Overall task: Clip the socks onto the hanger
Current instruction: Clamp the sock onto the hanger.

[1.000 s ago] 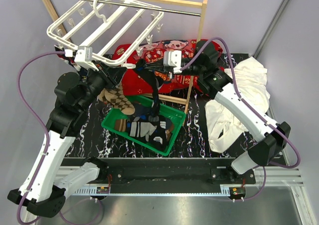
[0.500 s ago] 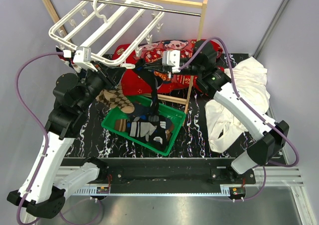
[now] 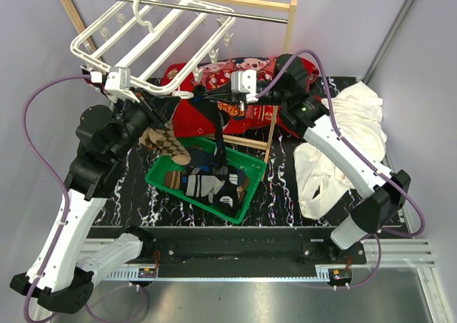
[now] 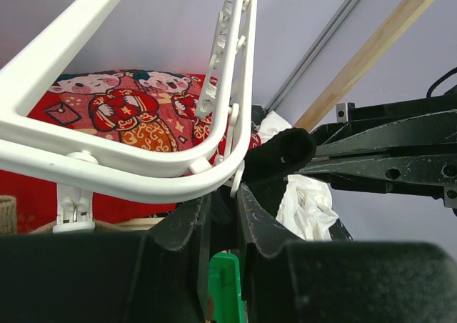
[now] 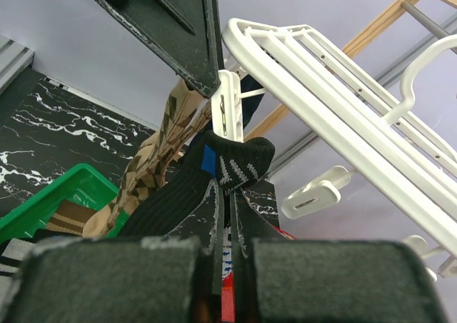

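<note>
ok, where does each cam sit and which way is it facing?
Top external: above and behind the bases, facing down at the table; both arms, hanger, green basket in frame.
Left wrist: on the left arm, facing up along the left tool at the hanger's corner; own fingers at bottom.
Right wrist: on the right arm, facing up along the right tool at a clip; own fingers at bottom.
Shared: both wrist views show the black sock in the right tool.

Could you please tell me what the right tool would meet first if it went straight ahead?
Gripping the black sock, the right tool would probably first meet the white clip at the hanger corner just ahead; depth is unclear.
</note>
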{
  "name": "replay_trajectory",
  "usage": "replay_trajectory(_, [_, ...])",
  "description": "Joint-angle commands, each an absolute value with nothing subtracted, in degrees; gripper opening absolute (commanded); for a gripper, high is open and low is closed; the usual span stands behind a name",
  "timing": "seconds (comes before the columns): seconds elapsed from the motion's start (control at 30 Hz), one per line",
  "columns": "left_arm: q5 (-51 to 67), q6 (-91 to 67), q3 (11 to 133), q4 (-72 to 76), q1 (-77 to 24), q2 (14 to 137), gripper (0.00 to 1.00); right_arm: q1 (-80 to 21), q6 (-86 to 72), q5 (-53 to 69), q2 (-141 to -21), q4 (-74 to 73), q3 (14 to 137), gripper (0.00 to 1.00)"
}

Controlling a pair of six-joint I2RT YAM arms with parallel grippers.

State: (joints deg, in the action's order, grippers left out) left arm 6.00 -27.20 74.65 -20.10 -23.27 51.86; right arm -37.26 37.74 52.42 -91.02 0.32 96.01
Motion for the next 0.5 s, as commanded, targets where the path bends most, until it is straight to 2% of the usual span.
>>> replay_trajectory(0.0, [5.1, -25.9, 76.9, -18.3, -23.2, 51.5, 0.00, -36.9, 38.9, 53.1, -87.8, 1.0, 96.4, 0.00])
replay_trajectory(0.47, [4.9, -25.4, 77.3, -19.1, -23.2, 51.9, 0.00, -36.9, 39.9, 53.6, -87.9, 0.4, 96.7, 0.00])
